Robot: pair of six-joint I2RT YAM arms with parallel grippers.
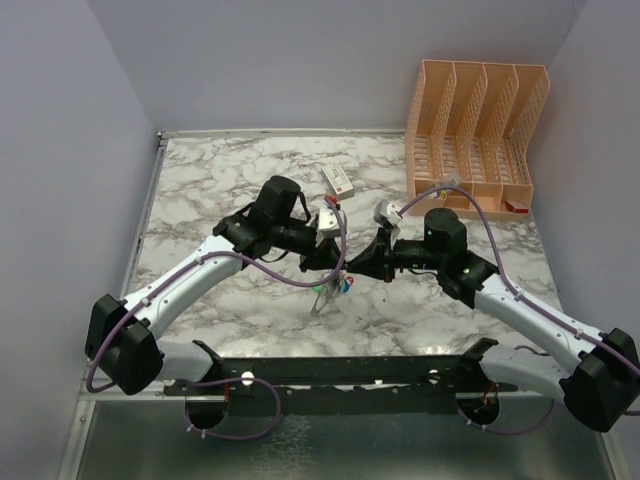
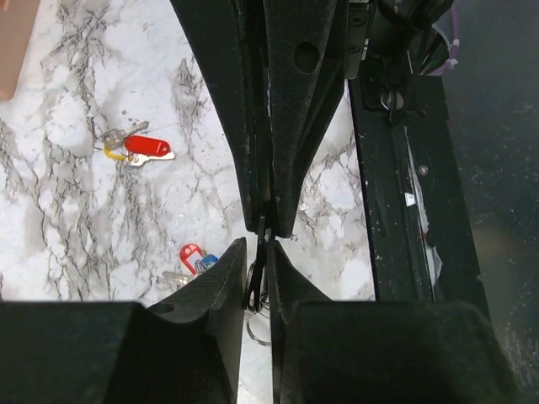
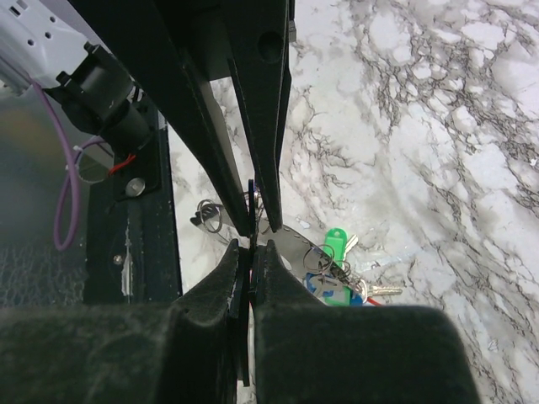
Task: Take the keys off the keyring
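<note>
on the left, above the veined marble table (image 1: 200, 180), the left gripper (image 2: 255, 263): matte black fingers pressed together, pinching the keyring (image 2: 254, 286) — seen only edge-on as a thin dark loop, its full curve cut off by the fingers. loose on the marble in that wrist view, a glossy red-headed key (image 2: 147, 146) lying flat beside a grey metal one. nearer the fingers, another red head with a blue one, half hidden.

in the middle, seen from above, the keys (image 1: 335, 287) as a small coloured cluster just under the meeting fingertips, too small to count. hanging or resting on the marble, impossible to tell. behind them, flat on the table, a white rectangular box (image 1: 337, 178).

to the right, the right gripper (image 3: 250, 255), likewise closed tip to tip on the same thin loop. past it, a green plastic head (image 3: 334, 244), a blue one and small wire rings, partly covered. far right, a slotted orange file rack (image 1: 478, 120) by the wall.
</note>
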